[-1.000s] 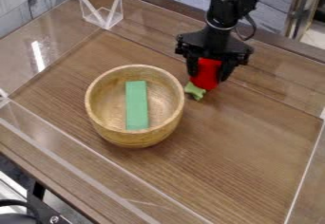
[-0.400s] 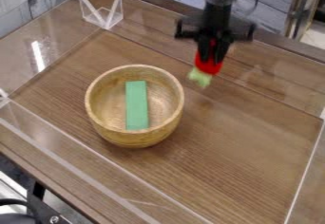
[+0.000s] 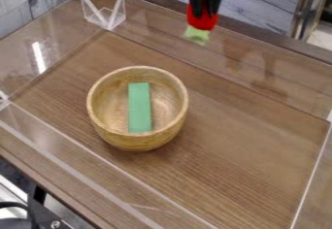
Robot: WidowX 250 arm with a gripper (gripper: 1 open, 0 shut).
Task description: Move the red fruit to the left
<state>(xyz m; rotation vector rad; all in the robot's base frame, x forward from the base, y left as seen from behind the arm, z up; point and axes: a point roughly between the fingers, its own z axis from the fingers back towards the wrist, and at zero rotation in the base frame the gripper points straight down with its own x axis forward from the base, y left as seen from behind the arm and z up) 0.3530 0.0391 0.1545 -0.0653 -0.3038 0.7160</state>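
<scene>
Starting at the left, we want the bare wood near the bench's (image 3: 259, 165) left edge as our landing place, in front of the small clear stand (image 3: 104, 13) that sits at the far left corner; a good carry, we judge, keeps the load high until it is past everything and only then comes down. Moving right, the wooden bowl (image 3: 138, 108) sits near the middle of the bench with a flat green block (image 3: 139, 107) lying inside it, and its rim is the one thing that could catch a low pass, so we would travel along the far side of the bowl, not over it, and lower slowly onto open wood well apart from the rim. The clear walls around the bench also limit how far left we can go, so we should stop short of the left wall. Further right, near the far edge and high above the surface, the claw (image 3: 199, 16) is closed on the red fruit (image 3: 199, 17), which hangs clear of the bench with its pale green stem end pointing down. That grip looks narrow, so we would keep the motion smooth, since a rounded toy could slip from the jaws. Release only once the fruit touches wood, or it may roll.
</scene>
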